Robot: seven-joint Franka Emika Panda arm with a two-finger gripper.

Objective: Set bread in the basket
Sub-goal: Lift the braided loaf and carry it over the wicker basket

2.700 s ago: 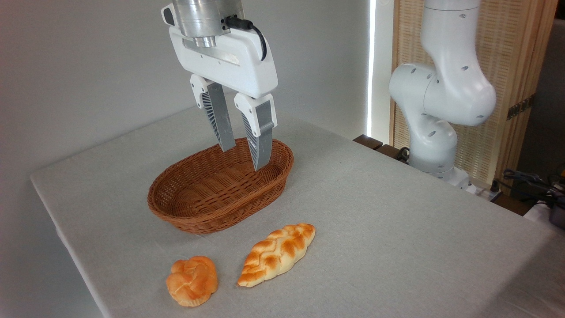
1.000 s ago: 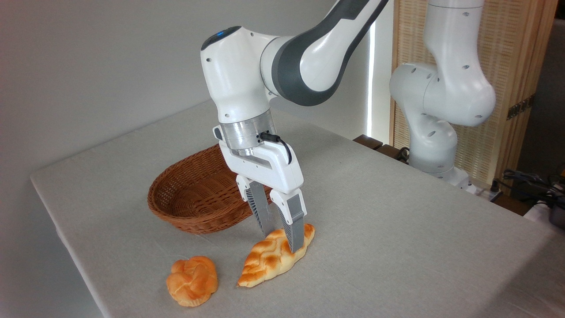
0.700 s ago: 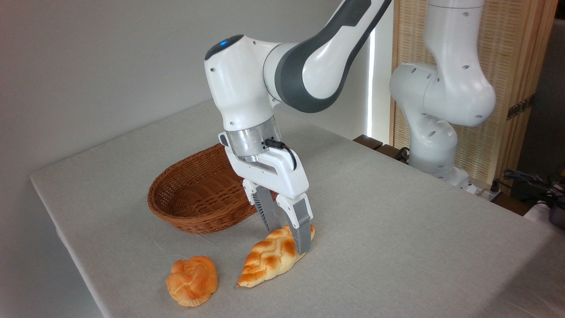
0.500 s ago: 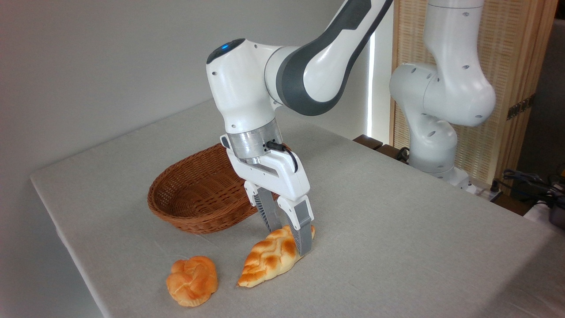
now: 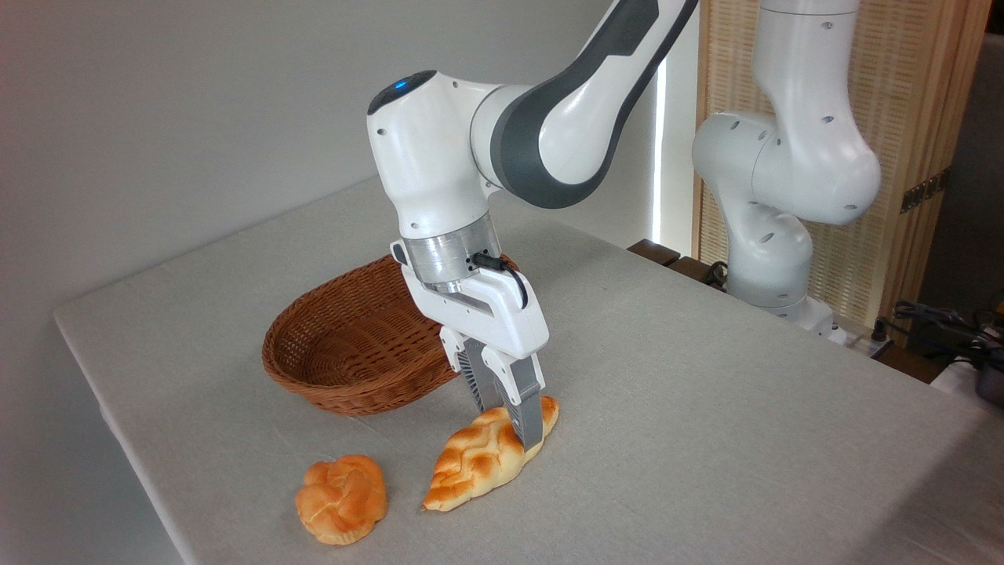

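- The gripper [image 5: 511,424] points down with its fingers clenched on the upper right part of the bread [image 5: 486,456], one finger on each side of the loaf.
- The bread lies on the table [image 5: 706,439], its lower pointed end aimed toward the front edge.
- The basket [image 5: 345,353] sits just behind and to the left of the gripper, apart from the bread.
- A round knotted bun [image 5: 342,499] rests near the bread's left side, not touching it.
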